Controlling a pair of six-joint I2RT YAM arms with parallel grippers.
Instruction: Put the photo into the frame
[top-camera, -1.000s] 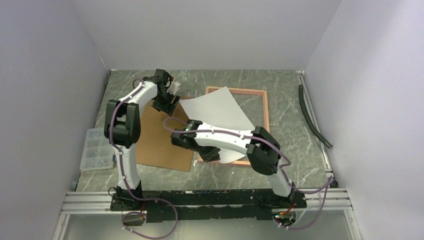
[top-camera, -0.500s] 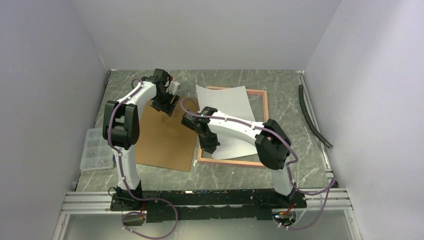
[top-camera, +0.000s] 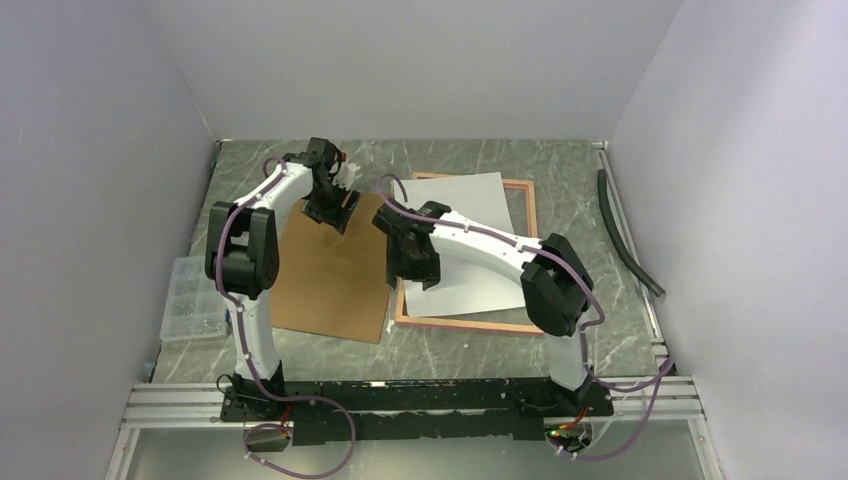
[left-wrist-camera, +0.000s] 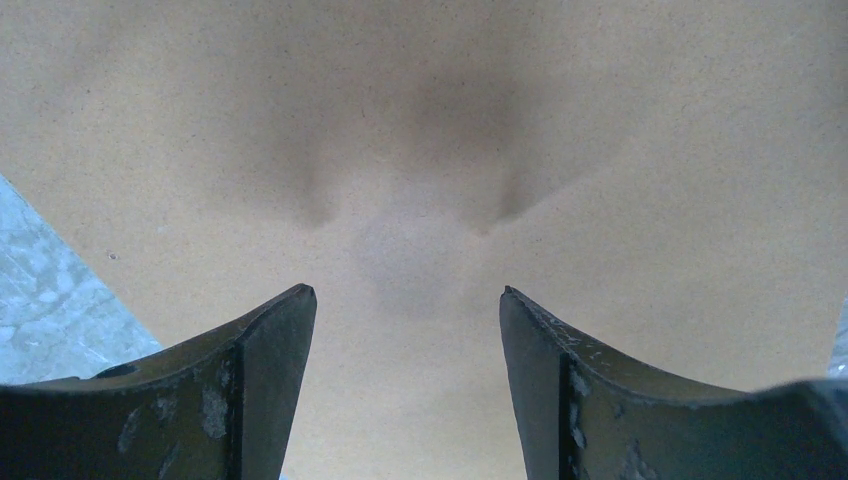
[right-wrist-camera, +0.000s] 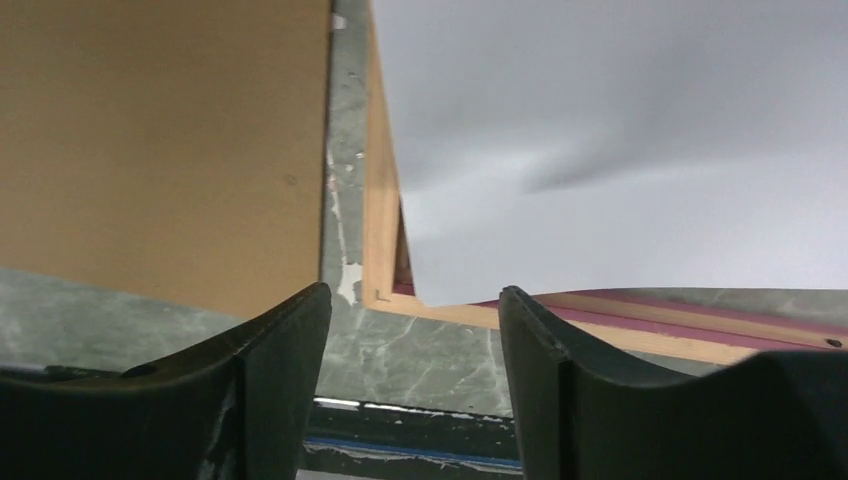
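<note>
Both pairs of fingers stand apart with nothing between them. My right gripper (right-wrist-camera: 415, 290) hangs over the near left corner of the large rectangular pink-bordered wooden frame (right-wrist-camera: 378, 200). Its wrist view shows the large thin photo (right-wrist-camera: 600, 150), plain white back up, meeting the left rail there. Overhead, the photo lies slightly askew in the frame. My left gripper (left-wrist-camera: 405, 295) hovers over the flat brown backing board (left-wrist-camera: 420, 100) on the green marbled table (top-camera: 600, 260).
</note>
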